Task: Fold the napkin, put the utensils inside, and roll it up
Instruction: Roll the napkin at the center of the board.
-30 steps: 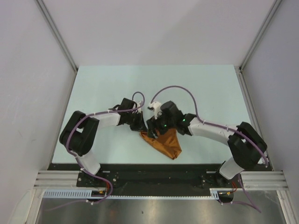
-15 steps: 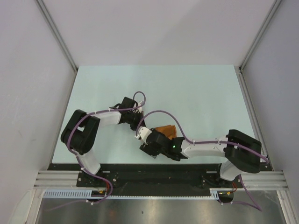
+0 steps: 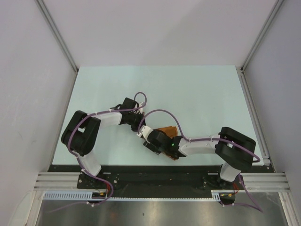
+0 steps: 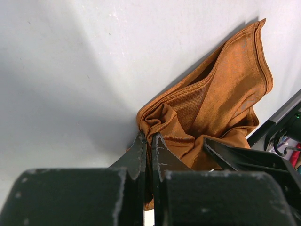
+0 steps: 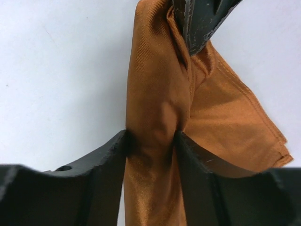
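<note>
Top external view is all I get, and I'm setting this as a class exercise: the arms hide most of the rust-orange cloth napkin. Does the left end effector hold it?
Observer: Yes. In the left wrist view, the left end effector is pinched shut on a bunched fold of the rust-orange cloth napkin.
Operator: And the right one?
Observer: The right end effector straddles a gathered ridge of it. Cloth fills the gap and touches both fingers.
Operator: Is any part of the napkin smoother?
Observer: Yes. The right wrist view shows a smoother hemmed flap spreading out to the right of that ridge.
</note>
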`<control>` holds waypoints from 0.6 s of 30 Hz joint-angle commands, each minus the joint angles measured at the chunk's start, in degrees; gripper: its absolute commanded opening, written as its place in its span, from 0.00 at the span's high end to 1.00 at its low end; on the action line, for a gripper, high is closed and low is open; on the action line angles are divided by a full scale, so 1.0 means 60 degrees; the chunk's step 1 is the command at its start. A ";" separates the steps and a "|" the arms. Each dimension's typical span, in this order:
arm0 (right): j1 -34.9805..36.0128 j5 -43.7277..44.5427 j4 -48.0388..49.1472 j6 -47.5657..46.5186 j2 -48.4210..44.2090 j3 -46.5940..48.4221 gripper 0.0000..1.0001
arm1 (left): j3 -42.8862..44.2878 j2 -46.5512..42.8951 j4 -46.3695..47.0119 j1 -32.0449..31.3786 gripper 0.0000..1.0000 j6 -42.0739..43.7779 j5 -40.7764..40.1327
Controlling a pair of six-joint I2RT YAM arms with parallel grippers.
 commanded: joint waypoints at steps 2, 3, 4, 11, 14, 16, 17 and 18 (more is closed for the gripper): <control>-0.0473 -0.1128 0.0016 -0.0012 0.0386 -0.0066 0.54 | 0.0139 0.0120 -0.0662 -0.0021 1.00 0.0397 -0.0269; -0.0517 -0.1336 0.0002 -0.0012 0.0415 -0.0081 0.57 | 0.0168 0.0119 -0.0662 -0.0007 1.00 0.0382 -0.0255; -0.0648 -0.1526 -0.0288 -0.0012 0.0444 -0.0081 0.58 | 0.0183 0.0105 -0.0662 -0.0007 1.00 0.0368 -0.0240; -0.1789 -0.4234 -0.0628 0.0529 0.0810 -0.0022 0.77 | 0.0257 -0.0450 -0.0253 0.0475 0.57 -0.0056 -0.0079; -0.2536 -0.5992 -0.0686 0.0907 0.0927 0.0036 0.84 | 0.0081 -0.1006 -0.0018 0.1222 0.29 -0.0232 -0.0151; -0.2904 -0.7393 -0.0614 0.1129 0.1045 0.0124 0.87 | -0.0051 -0.1329 -0.0047 0.1820 0.21 -0.0233 -0.0356; -0.3050 -0.7881 -0.0570 0.1391 0.1089 0.0139 0.89 | -0.0109 -0.1461 -0.0061 0.1998 0.20 -0.0233 -0.0575; -0.3327 -0.8321 -0.0511 0.1524 0.1205 0.0183 0.89 | -0.0226 -0.1811 -0.0062 0.2131 0.20 -0.0218 -0.0693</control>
